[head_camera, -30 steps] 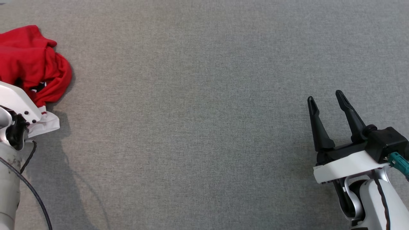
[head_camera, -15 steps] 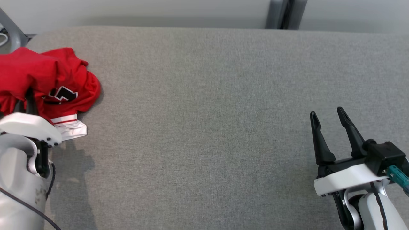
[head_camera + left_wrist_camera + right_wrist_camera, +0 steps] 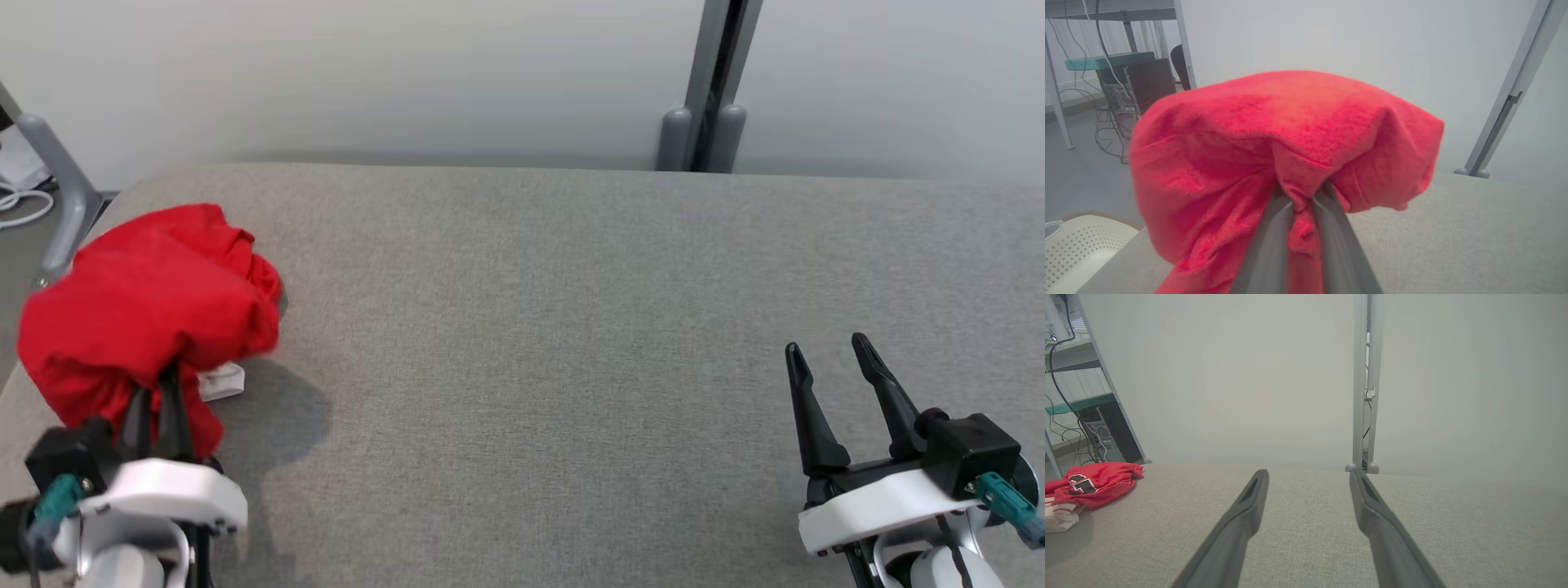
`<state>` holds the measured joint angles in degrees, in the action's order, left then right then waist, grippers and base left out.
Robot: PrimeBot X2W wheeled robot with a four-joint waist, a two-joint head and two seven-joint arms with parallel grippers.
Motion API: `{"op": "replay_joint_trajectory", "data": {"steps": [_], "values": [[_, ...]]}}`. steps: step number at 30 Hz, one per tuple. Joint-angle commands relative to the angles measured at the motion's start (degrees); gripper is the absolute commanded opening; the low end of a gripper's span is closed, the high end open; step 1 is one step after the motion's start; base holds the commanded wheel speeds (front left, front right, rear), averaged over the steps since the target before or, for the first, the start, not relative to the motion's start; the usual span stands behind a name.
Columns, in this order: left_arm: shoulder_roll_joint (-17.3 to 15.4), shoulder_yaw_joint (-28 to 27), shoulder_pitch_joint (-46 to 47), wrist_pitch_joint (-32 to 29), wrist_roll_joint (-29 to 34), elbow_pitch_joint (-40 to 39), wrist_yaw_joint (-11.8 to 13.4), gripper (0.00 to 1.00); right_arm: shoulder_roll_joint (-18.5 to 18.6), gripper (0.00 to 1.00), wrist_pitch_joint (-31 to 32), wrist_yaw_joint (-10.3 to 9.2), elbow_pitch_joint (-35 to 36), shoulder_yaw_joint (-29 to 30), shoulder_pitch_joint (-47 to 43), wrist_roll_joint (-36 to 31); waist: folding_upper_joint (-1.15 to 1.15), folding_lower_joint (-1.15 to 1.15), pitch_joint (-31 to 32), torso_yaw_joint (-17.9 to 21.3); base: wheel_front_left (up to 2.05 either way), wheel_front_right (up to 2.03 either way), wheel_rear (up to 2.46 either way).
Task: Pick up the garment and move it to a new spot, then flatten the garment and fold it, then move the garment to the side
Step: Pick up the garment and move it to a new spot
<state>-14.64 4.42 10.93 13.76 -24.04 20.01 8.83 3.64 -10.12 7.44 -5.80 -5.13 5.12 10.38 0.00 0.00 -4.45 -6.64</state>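
Left pincer point(image 3: 155, 404) clamped narrow on red garment point(image 3: 147, 310), cloth bunched over and ahead of its fingertips, at grey padded table point(image 3: 571, 343) edge. Right pincer point(image 3: 826, 349) stood wide, empty, garment well apart.

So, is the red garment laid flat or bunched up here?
Bunched up. The red garment is a crumpled lump, with one fold pinched in the shut left claw; none of it lies spread out.

Black-and-white numerals point(image 3: 1078, 484) on red garment point(image 3: 1106, 479), too blurred to read.
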Motion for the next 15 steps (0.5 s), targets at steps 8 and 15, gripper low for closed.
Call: {"op": "replay_joint_trajectory", "data": {"steps": [8,15], "values": [[0.4,1.8,-12.3,-4.9,2.8,-17.2,6.0,0.0,-0.2,1.0,0.3,0.08,1.1,0.8,-2.6,0.1,0.0,0.0,3.4,2.7,0.0,0.0,0.0],[-0.8,3.1,-15.7,-9.3,3.9,-24.6,7.4,0.0,-0.4,1.0,0.9,0.08,2.4,0.9,-3.1,0.0,0.0,0.0,3.7,5.4,0.0,0.0,0.0]]}}
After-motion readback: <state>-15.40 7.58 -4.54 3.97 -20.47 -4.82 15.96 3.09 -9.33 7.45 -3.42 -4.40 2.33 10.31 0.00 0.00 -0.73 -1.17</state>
